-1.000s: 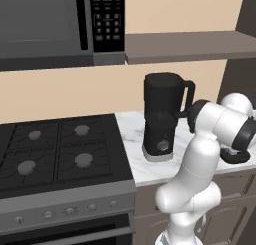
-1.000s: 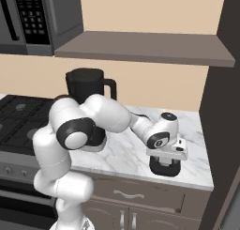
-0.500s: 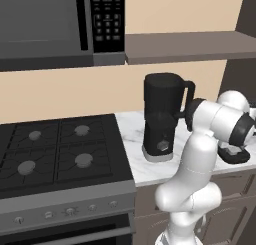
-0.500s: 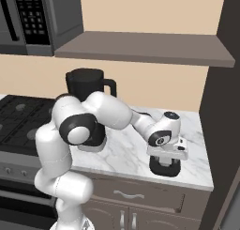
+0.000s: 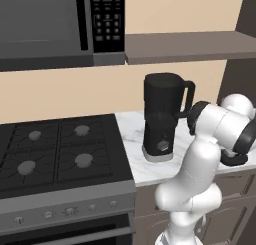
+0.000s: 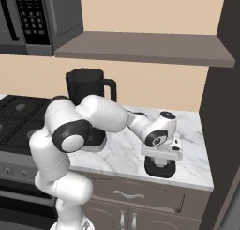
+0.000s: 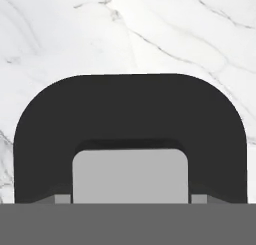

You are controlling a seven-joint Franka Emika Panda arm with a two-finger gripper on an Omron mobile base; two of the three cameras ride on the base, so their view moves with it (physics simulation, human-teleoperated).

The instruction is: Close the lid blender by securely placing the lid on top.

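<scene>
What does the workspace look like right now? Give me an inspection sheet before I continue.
Surface: white marble counter, bare around the lid.
Blender: blender stands upright at the counter's stove end, top uncovered.
Lid: lid lies flat on the counter near the front edge, apart from the blender.
Clutter: nothing seen.
Tool: tool is down right over the lid; it is open.
Cables: nothing seen.
Surroundings: stove beside the counter, microwave above it, shelf on the wall, dark cabinet at the counter's far end.
</scene>
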